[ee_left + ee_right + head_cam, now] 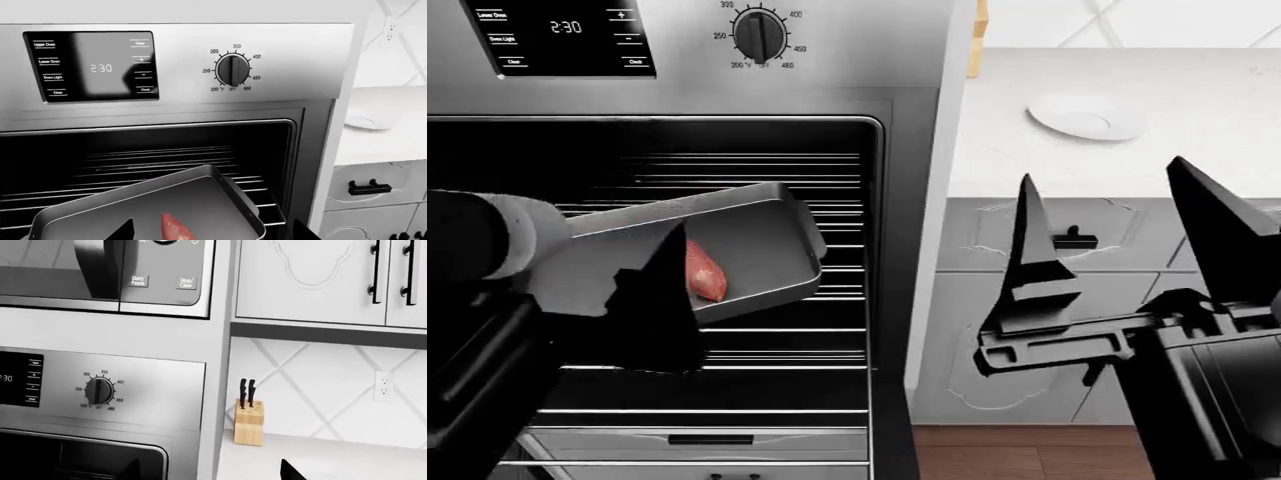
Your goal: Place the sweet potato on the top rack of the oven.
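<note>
Head view shows the left gripper (654, 300) open and empty above a metal baking tray (754, 215), the sweet potato (703, 272) lying in it left of centre frame, inside the open oven (827, 90). Leave the tray on the oven rack, then move the left gripper away. The right gripper (1121, 250) hangs spread, empty.

The oven (187, 107) has a brushed stainless-steel front with a soft sheen, a glossy black display panel (91, 66) that mirrors the room, and a matt black dial (232, 70). Its racks (801, 345) are thin bright metal wire. The tray (754, 245) is smooth grey metal, dull rather than polished. The sweet potato (705, 272) looks matt and slightly rough (reddish skin). The right claw (1121, 250) is matt black, plastic-looking. The tabletop (1174, 150) is smooth white; the knife block (248, 429) is pale wood.
</note>
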